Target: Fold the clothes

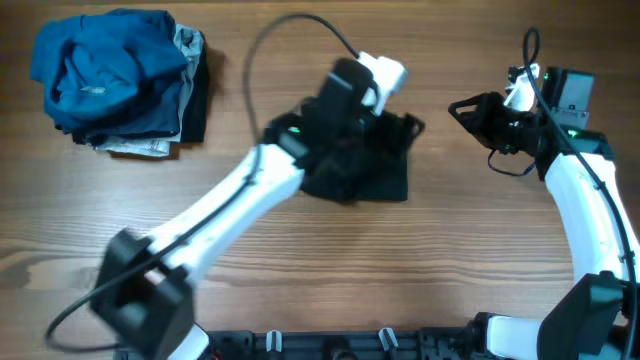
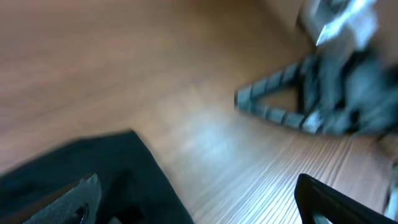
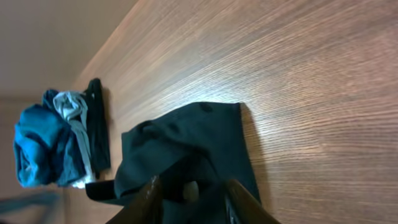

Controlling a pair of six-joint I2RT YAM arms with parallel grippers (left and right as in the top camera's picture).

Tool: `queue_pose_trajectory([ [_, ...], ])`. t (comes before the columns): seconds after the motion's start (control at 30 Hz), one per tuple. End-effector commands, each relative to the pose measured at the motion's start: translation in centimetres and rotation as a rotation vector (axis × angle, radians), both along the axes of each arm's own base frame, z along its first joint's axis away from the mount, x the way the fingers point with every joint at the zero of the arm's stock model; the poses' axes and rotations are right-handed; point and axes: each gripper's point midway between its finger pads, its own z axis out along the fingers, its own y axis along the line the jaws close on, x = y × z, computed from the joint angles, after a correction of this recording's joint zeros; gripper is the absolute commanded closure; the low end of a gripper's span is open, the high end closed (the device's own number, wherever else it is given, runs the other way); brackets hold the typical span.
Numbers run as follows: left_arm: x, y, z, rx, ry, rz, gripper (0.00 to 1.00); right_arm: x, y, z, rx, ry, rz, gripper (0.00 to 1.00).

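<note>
Both were empty: the left pincer [image 2: 199,202] gaped wide over the shirt [image 1: 385,180], the right pincer [image 3: 191,196] slightly parted, well apart. We judged its edges wanted pinching low, corners matched.

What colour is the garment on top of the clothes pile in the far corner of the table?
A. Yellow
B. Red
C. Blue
C: in the overhead view the top garment of the pile is bright blue.
</note>
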Motion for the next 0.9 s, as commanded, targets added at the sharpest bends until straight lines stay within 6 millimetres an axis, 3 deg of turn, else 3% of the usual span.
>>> queue_pose_trajectory([
  [0.0, 2.3, 7.3, 8.6, -0.187, -0.039, 0.222, 0.00, -0.3, 3.9, 0.3, -0.020, -0.054, 0.171, 0.69],
  [0.07, 3.2, 13.4, 10.8, -0.191, -0.061, 0.350, 0.00, -0.8, 7.7, -0.5, -0.081, -0.105, 0.336, 0.69],
  [0.1, 3.2, 14.6, 10.7, -0.180, -0.053, 0.375, 0.00, -1.0, 8.8, -0.9, -0.103, -0.121, 0.389, 0.69],
  [0.13, 3.3, 16.1, 10.3, -0.157, -0.039, 0.404, 0.00, -1.2, 9.7, -1.4, -0.121, -0.134, 0.437, 0.68],
  [0.17, 3.3, 18.6, 8.6, -0.116, 0.026, 0.462, 0.00, -1.5, 11.2, -3.3, -0.179, -0.136, 0.528, 0.62],
  [0.23, 3.0, 20.3, 6.9, -0.044, 0.063, 0.475, 0.00, -2.1, 12.5, -5.4, -0.200, -0.134, 0.633, 0.51],
  [0.43, 2.9, 20.9, 6.4, 0.009, 0.047, 0.472, 0.00, -3.3, 13.9, -9.5, -0.196, -0.142, 0.819, 0.48],
  [0.57, 3.0, 20.9, 6.3, 0.010, 0.049, 0.472, 0.00, -3.7, 14.8, -9.1, -0.160, -0.217, 0.900, 0.51],
  [0.67, 3.0, 20.9, 6.2, 0.010, 0.050, 0.472, 0.00, -3.6, 14.8, -9.1, -0.158, -0.217, 0.896, 0.67],
  [0.7, 3.0, 20.9, 6.2, 0.010, 0.050, 0.472, 0.00, -3.6, 14.8, -9.1, -0.145, -0.195, 0.875, 0.91],
  [0.73, 3.0, 20.9, 6.2, 0.010, 0.050, 0.472, 0.00, -3.6, 14.8, -9.1, -0.128, -0.166, 0.847, 0.96],
  [0.87, 3.0, 20.9, 6.2, 0.011, 0.050, 0.472, 0.00, -3.5, 14.8, -8.2, -0.060, -0.068, 0.730, 0.96],
])
